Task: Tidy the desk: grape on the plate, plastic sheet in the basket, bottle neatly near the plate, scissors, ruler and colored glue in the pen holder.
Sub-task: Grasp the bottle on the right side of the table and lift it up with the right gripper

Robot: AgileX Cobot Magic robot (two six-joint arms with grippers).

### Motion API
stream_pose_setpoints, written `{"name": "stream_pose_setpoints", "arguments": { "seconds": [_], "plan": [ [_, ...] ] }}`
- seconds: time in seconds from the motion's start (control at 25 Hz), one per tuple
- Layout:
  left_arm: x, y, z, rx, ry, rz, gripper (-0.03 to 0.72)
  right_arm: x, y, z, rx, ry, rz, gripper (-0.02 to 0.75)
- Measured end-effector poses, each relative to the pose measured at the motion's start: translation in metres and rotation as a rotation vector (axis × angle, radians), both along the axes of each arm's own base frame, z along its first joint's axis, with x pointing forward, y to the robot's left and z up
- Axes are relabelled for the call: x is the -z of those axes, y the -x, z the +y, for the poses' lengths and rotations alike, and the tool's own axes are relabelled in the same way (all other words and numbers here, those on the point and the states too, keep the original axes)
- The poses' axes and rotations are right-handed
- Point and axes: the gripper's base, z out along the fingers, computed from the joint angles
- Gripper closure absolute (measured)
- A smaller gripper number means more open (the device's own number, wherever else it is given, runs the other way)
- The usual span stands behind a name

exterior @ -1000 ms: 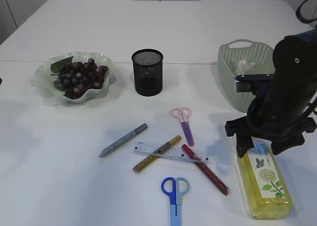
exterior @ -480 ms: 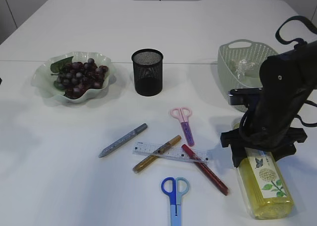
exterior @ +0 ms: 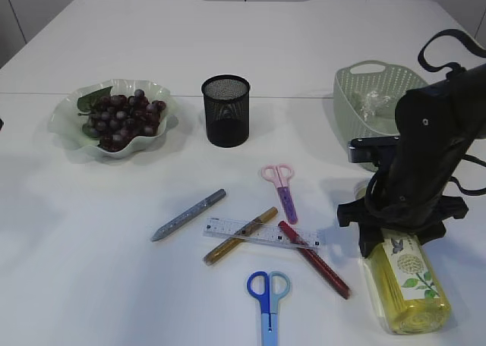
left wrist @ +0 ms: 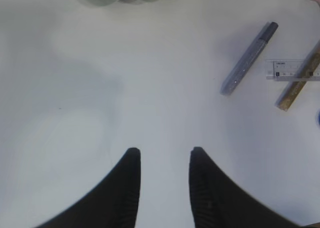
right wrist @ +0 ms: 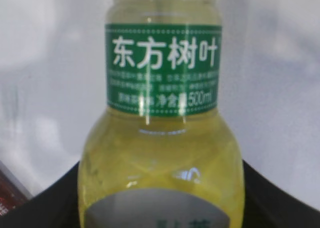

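The surface [exterior: 243, 50] is plain white and matte, with a faint seam running across it behind the holder [exterior: 225, 110]; pale wall panels close off the room at the far edge. The holder, a black mesh cup standing upright, serves as the landmark here.

Left of the holder sits a wavy green plate [exterior: 72, 137] with dark red grapes [exterior: 121, 118] and a leaf already on it. Right of the holder stands a pale green basket [exterior: 357, 84] with a crumpled clear sheet [exterior: 373, 101] inside.

In front of the holder, nearer the camera, lie pink scissors [exterior: 280, 187], a clear ruler [exterior: 228, 228], a silver glue stick [exterior: 188, 215], a gold one [exterior: 241, 235] crossing the ruler, a red one [exterior: 319, 262] and blue scissors [exterior: 267, 297], all flat on the surface.

The bottle [exterior: 406, 281] lies on its side, front-right of the holder and well apart from the plate. Its body is filled with yellow liquid, with a green band printed in white characters near the neck and a white label showing leaves and a flower.

The right end effector [exterior: 400, 236] is down over the bottle's neck end, its fingers [right wrist: 280, 188] standing on either side of the body; they press on it.

The left end effector [left wrist: 162, 180] hangs over bare surface, fingers apart and holding nothing.
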Motion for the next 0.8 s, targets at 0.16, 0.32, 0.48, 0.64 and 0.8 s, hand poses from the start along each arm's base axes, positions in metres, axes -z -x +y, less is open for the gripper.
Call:
{"name": "stream_pose_setpoints", "arguments": {
  "seconds": [0.16,0.32,0.48,0.64,0.8],
  "plan": [
    [0.000,0.000,0.000,0.000,0.000,0.000,0.442,-0.001,-0.001,0.000,0.000,0.001,0.000,0.270],
    [0.000,0.000,0.000,0.000,0.000,0.000,0.442,-0.003,-0.002,0.000,-0.033,0.007,0.013,0.273],
    [0.000,0.000,0.000,0.000,-0.002,0.000,0.442,-0.014,0.000,0.000,-0.072,0.005,0.001,0.274],
    [0.000,0.000,0.000,0.000,-0.002,0.000,0.442,-0.055,0.009,-0.001,-0.127,-0.027,-0.082,0.275],
    [0.000,0.000,0.000,0.000,-0.002,0.000,0.442,-0.105,0.028,0.003,-0.292,-0.130,-0.197,0.276]
  ]
}}
